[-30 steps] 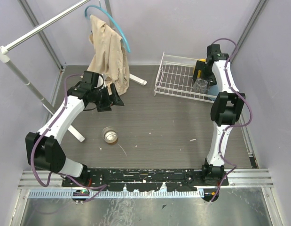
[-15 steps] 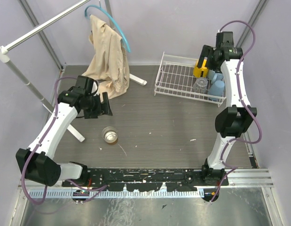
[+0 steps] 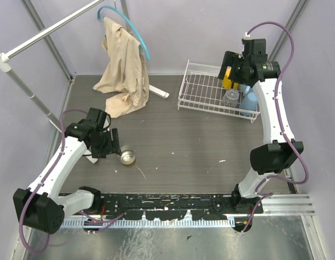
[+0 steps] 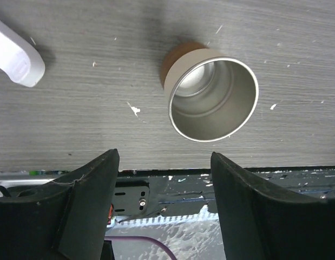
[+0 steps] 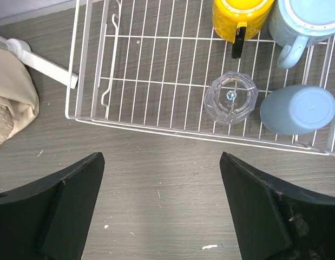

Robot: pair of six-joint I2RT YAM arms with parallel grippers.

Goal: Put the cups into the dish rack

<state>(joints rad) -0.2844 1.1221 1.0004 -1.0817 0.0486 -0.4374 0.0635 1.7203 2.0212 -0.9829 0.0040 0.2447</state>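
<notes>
Now the silvery metal cup [image 4: 213, 100] stands upright on the dark tabletop [image 3: 183, 141], mouth up, well apart from the dish rack [image 5: 151, 70]. The left gripper [image 4: 164, 157] hangs just beside it, released – the cup sits ahead of the fingers, not between them. In the rack's right end are the yellow-orange mug [image 5: 240, 13], light blue handled mug [image 5: 305, 21], clear glass cup [image 5: 230, 97] and upturned light blue tumbler [image 5: 294, 111]. The right gripper [image 5: 162, 157] hovers above – spread wide, holding nothing.
</notes>
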